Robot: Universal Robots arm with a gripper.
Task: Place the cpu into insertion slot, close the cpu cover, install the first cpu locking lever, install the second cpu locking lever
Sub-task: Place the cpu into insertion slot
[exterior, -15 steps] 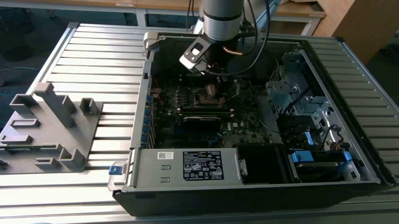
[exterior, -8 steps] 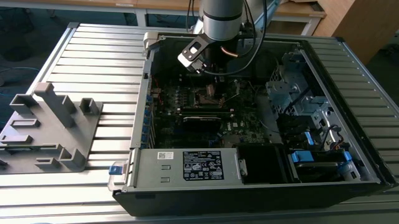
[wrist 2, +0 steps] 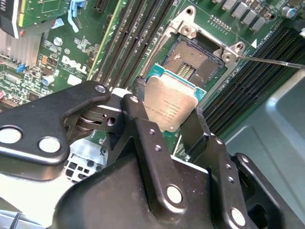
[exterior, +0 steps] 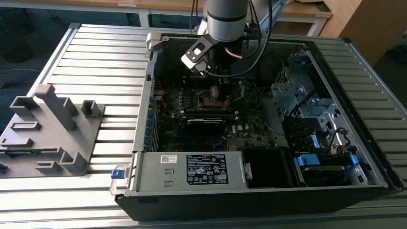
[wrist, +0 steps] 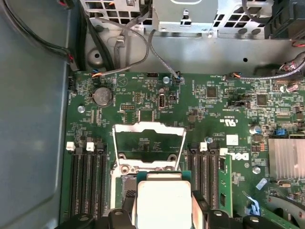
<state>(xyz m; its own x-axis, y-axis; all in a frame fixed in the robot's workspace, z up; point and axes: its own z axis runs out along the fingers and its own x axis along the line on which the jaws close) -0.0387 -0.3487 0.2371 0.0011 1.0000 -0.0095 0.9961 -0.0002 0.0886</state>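
A slatted metal table (exterior: 102, 52) carries an open computer case (exterior: 356, 62) across the middle and right of the exterior view, with a grey plastic fixture (exterior: 51, 133) at the frame's left edge. The robot arm (exterior: 226, 19) comes down from the upper middle into the case, over the dark green motherboard (exterior: 254, 129).

In the first wrist view the cpu cover (wrist: 148, 127) lies swung open, its window showing bare board. Just beside it is the insertion slot (wrist 2: 193, 64), dark-centred with a silvery rim and memory slots (wrist 2: 138, 43) on either side. A thin metal rod (wrist 2: 271, 61), probably a raised locking lever, crosses beside the rim.

The cpu (wrist 2: 171, 98) sits in the gripper (wrist 2: 167, 110), overlapping the slot's near edge rather than seated in it. The two black fingers (wrist 2: 140, 95) pinch it at opposite edges.

It should handle as light, stiff and flat, but delicate. The underside contacts and the slot's pins would likely bend under a skewed or forced drop, so the edge hold looks right.

The chip's underside and keying notches are hidden. The first wrist view has the chip covering most of the slot. How high it hangs above the pins, and whether its corners line up, I cannot tell. In the exterior view the gripper's end is lost in shadow under the arm.
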